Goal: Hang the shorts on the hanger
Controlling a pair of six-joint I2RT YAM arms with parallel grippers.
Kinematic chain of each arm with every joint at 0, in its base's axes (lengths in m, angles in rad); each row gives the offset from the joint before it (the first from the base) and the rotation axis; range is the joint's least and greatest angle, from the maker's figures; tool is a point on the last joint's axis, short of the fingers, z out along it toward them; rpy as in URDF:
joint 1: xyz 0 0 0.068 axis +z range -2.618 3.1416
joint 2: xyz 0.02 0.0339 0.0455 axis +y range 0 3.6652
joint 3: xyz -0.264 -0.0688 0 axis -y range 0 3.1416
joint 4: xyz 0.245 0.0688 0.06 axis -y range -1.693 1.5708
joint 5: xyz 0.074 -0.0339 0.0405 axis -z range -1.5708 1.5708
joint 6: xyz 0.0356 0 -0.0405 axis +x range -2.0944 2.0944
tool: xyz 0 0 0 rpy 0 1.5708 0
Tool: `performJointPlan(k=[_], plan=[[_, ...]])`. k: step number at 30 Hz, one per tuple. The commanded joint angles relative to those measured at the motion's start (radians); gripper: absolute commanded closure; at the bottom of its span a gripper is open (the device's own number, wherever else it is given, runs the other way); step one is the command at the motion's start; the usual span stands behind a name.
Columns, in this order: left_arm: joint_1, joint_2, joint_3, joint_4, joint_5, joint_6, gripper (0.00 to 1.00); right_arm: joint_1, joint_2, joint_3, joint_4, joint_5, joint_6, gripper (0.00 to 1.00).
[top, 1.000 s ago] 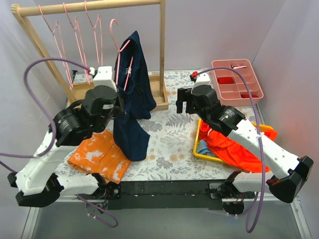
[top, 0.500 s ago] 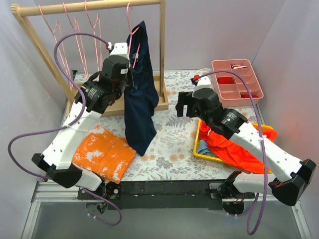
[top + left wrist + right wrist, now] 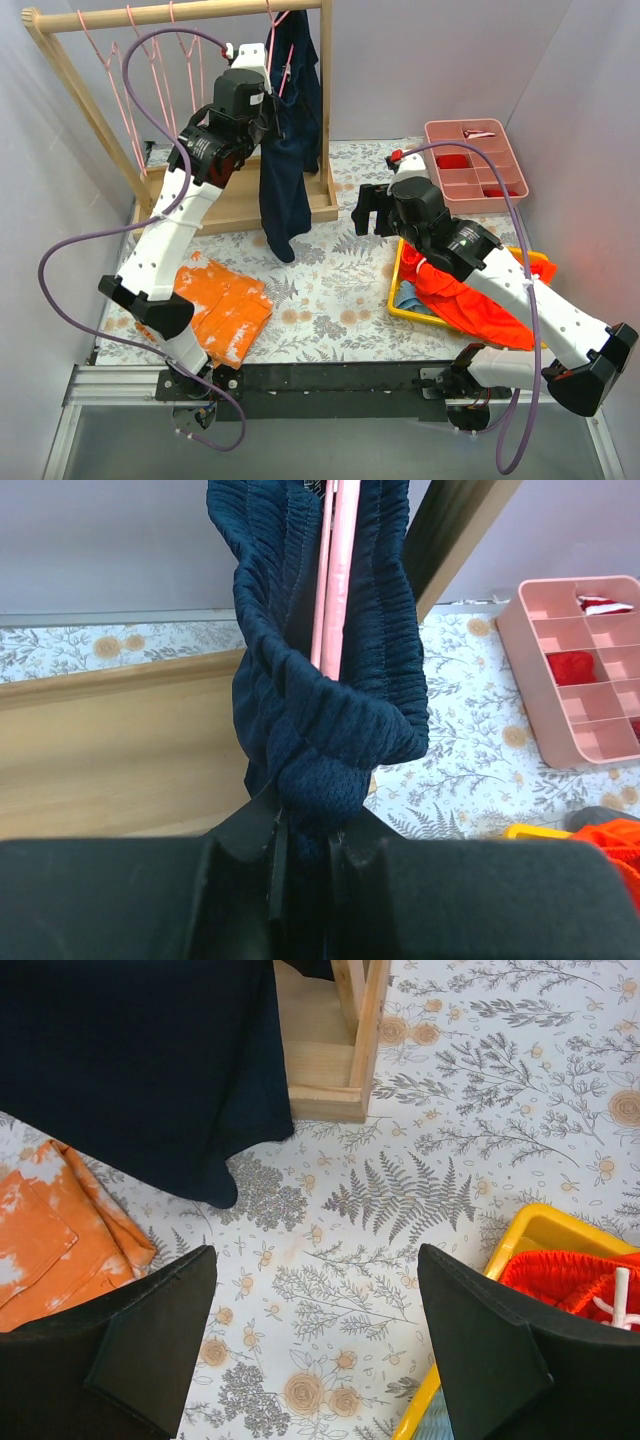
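The dark navy shorts [image 3: 288,150] hang over a pink wire hanger [image 3: 278,40] raised up at the wooden rack's rod. My left gripper [image 3: 268,105] is shut on the bunched shorts and the hanger wire. In the left wrist view the shorts [image 3: 320,680] drape over the pink wire [image 3: 333,580], and the left gripper [image 3: 305,850] pinches the fabric. The shorts' lower end hangs down to the cloth near the rack base, and it shows in the right wrist view [image 3: 140,1070]. My right gripper [image 3: 370,210] is open and empty above the table, and it also shows in the right wrist view [image 3: 315,1350].
The wooden rack [image 3: 325,100] holds three more pink hangers [image 3: 150,60] on its rod. An orange cloth with white blotches [image 3: 215,305] lies front left. A yellow tray [image 3: 410,300] with orange-red clothes [image 3: 470,290] sits right. A pink compartment box [image 3: 475,160] stands back right.
My left arm has moved the hanger with the shorts back and slightly to the right, to the rack's rod. The shorts' hem has moved back too. The right arm stayed put.
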Motion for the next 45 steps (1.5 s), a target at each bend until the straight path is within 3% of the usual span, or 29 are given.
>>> performJointPlan(k=[1, 22, 25, 29, 30, 32, 33, 36, 42, 45], plan=[[0.016, -0.012, 0.021, 0.116, 0.034, -0.003, 1.00, -0.002, -0.036, -0.009, 0.027, -0.015, 0.004, 0.12], [0.051, -0.032, -0.128, 0.168, 0.133, -0.029, 0.96, -0.002, -0.055, -0.030, 0.020, -0.038, 0.027, 0.12], [0.051, -0.048, -0.123, 0.165, 0.155, -0.029, 0.75, -0.002, -0.056, -0.032, 0.020, -0.041, 0.030, 0.12], [0.051, -0.077, -0.117, 0.145, 0.163, -0.025, 0.56, -0.002, -0.059, -0.036, 0.023, -0.047, 0.033, 0.11], [0.051, -0.096, -0.117, 0.141, 0.164, -0.025, 0.44, -0.002, -0.059, -0.038, 0.024, -0.050, 0.032, 0.11], [0.051, -0.119, -0.129, 0.133, 0.164, -0.022, 0.34, -0.002, -0.061, -0.039, 0.026, -0.052, 0.032, 0.11], [0.051, -0.133, -0.134, 0.130, 0.166, -0.022, 0.22, -0.002, -0.064, -0.039, 0.027, -0.052, 0.032, 0.11], [0.051, -0.188, -0.167, 0.128, 0.198, -0.019, 0.02, -0.001, -0.062, -0.042, 0.029, -0.050, 0.032, 0.10], [0.048, -0.320, -0.310, 0.138, 0.414, -0.051, 0.02, -0.002, -0.075, -0.058, 0.035, -0.037, 0.024, 0.08], [0.027, -0.390, -0.385, 0.148, 0.459, -0.078, 0.02, -0.002, -0.088, -0.075, 0.036, -0.023, 0.023, 0.02]])
